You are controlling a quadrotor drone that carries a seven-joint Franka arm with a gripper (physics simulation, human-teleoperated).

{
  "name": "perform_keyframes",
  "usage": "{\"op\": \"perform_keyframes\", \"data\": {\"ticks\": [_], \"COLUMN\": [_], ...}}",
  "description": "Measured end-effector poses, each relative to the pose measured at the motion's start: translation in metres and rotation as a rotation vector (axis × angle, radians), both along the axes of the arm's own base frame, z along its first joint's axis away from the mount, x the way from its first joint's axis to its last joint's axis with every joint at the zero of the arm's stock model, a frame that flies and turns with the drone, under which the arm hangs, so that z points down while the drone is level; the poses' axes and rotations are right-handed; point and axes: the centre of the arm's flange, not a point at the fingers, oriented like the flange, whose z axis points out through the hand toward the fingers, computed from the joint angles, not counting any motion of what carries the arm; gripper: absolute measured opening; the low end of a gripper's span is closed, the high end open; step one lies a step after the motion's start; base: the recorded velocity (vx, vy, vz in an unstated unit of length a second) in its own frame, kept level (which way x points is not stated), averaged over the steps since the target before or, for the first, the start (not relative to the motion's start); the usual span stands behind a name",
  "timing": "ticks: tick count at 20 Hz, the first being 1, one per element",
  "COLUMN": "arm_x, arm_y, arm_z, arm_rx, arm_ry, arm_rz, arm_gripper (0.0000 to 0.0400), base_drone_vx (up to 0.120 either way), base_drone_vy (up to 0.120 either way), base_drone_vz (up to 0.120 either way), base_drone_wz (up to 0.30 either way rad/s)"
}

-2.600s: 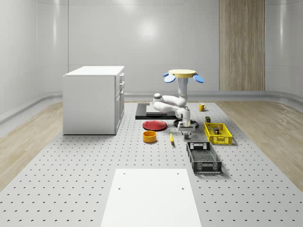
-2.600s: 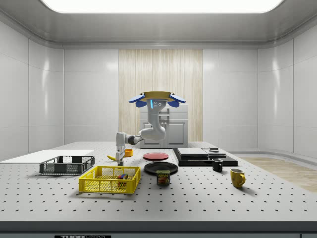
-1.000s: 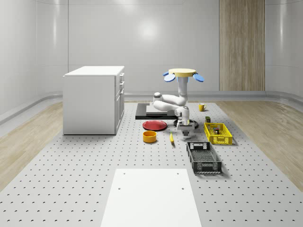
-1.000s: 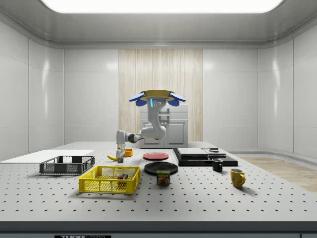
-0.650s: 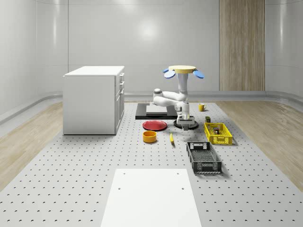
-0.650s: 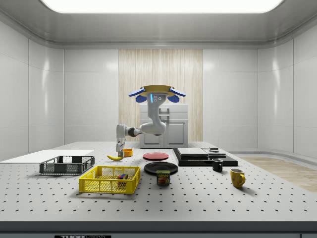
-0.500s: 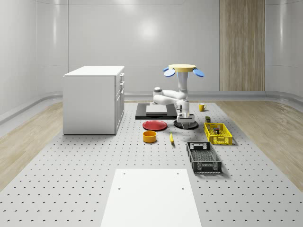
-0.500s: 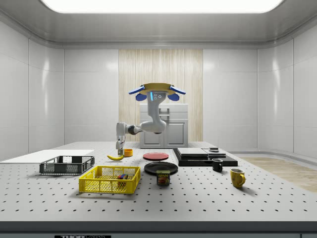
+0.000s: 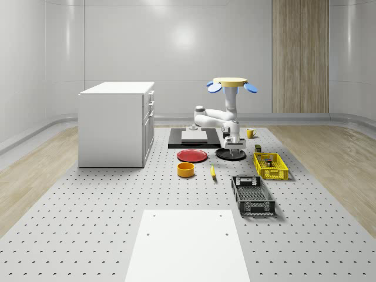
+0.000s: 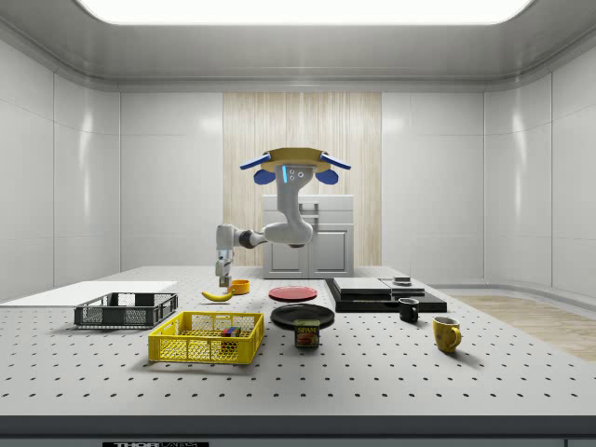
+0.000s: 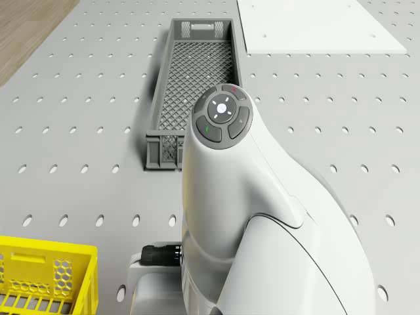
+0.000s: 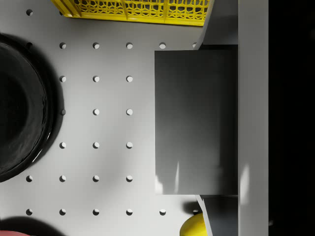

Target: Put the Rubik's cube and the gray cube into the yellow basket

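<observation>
The drone [image 9: 230, 83] hovers over the table beside the black plate [image 9: 226, 155]. Its arm reaches down to the gripper [image 9: 236, 154], which hangs above the table between the plate and the yellow basket [image 9: 257, 165]. In the wrist view the gripper [image 12: 204, 120] is shut on the gray cube [image 12: 194, 118], which is off the surface. The yellow basket [image 12: 138, 11] lies just beyond the cube. The Rubik's cube [image 10: 229, 331] sits inside the yellow basket [image 10: 200, 351]. From the side, the gripper [image 10: 223, 277] hangs well above the basket's height.
A dark gray crate [image 9: 252, 195] lies in front of the basket. A banana [image 9: 212, 171], an orange bowl [image 9: 185, 170] and a red plate [image 9: 192, 155] lie at the whole-scene view's left of the gripper. A white cabinet [image 9: 116, 123] stands further left.
The gripper has risen from near the table with the gray cube in it. The drone has climbed and drifted toward the whole-scene view's right.
</observation>
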Motion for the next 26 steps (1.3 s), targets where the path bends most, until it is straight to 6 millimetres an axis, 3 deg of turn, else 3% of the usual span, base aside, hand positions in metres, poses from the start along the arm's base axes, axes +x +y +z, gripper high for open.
{"op": "perform_keyframes", "data": {"ticks": [19, 26], "arm_x": [0.0000, 0.0000], "arm_y": [0.0000, 0.0000], "arm_z": [-0.0002, -0.0002], "arm_rx": [0.000, 0.000], "arm_ry": [0.000, 0.000], "arm_rz": [0.000, 0.000], "arm_gripper": [0.0251, 0.0251], "base_drone_vx": [0.000, 0.109], "base_drone_vy": [0.120, 0.120], "base_drone_vz": [0.000, 0.000], "base_drone_wz": [0.000, 0.000]}}
